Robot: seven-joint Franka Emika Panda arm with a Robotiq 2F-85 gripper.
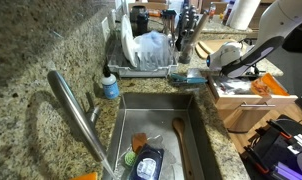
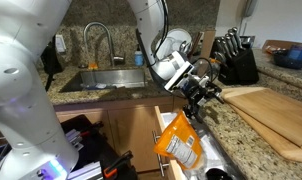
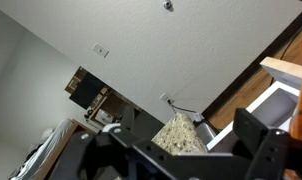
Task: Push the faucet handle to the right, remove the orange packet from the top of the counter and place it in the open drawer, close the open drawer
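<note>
Your gripper [image 2: 199, 98] has its jaws spread, with nothing between them in the wrist view. The orange packet [image 2: 179, 142] sits in the open drawer [image 2: 157, 128] at 7 o'clock from the gripper. Its long axis runs from 11 to 5, and its print is too small to read.

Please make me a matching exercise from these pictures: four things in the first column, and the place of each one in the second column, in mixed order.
1 packet
2 knife block
3 wooden spoon
4 cutting board

a lying in the sink
b lying flat on the counter
c at the open drawer, close to the pincer
d standing upright at the back of the counter

Pairs: 1-c, 2-d, 3-a, 4-b.
</note>
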